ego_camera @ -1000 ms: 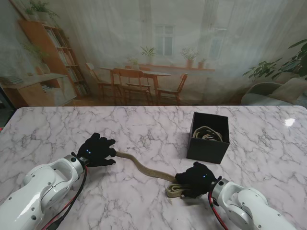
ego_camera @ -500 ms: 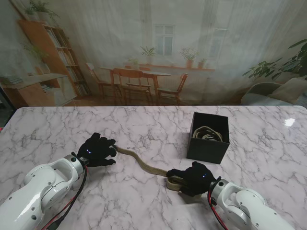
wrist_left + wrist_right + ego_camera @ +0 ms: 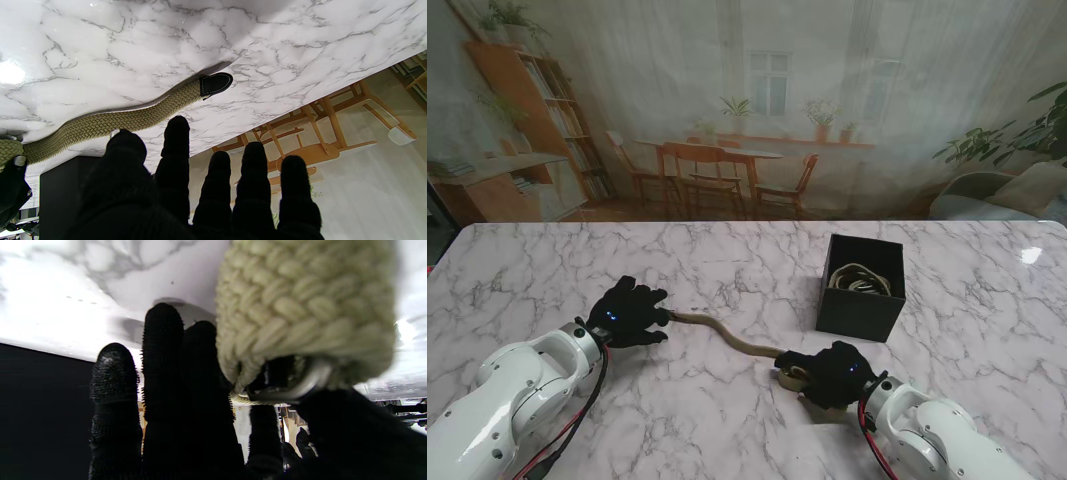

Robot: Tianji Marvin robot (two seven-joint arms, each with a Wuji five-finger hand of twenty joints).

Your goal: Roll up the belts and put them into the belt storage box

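both palms down: right hand (image 3: 832,372) grips belt (image 3: 727,336), left hand (image 3: 629,312) spread.

I think this is a test setup made to look like a home: behind the marble table (image 3: 727,250), far beyond my hands, hangs a printed backdrop (image 3: 747,110) showing a dining room with chairs, bookshelf and plants

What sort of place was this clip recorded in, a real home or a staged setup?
Probably a staged robot workbench: a marble-patterned table stands before a printed backdrop of a dining room, its folds showing. A black belt storage box and woven belt suggest a home-tidying exercise.
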